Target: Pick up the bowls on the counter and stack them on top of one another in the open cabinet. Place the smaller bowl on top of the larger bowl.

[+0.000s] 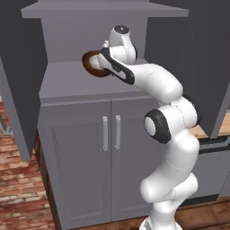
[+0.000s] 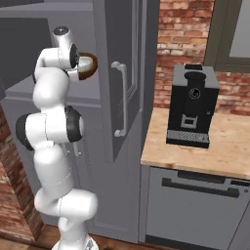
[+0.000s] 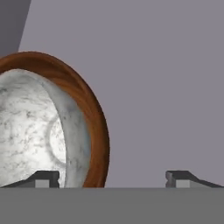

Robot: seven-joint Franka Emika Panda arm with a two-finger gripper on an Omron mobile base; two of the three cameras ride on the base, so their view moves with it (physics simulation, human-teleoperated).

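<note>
Hand view shows the gripper (image 3: 112,178) with fingers spread wide, holding nothing. The smaller bowl (image 3: 30,131) sits nested inside the larger bowl (image 3: 94,118) in the open cabinet (image 1: 72,83) recess, both mouths facing the camera.

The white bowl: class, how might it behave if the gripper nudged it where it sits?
The white bowl looks glossy, so probably slippery. Nested inside the brown bowl, it would likely slide or rock there rather than roll away. It looks rigid, possibly chippable.
</note>
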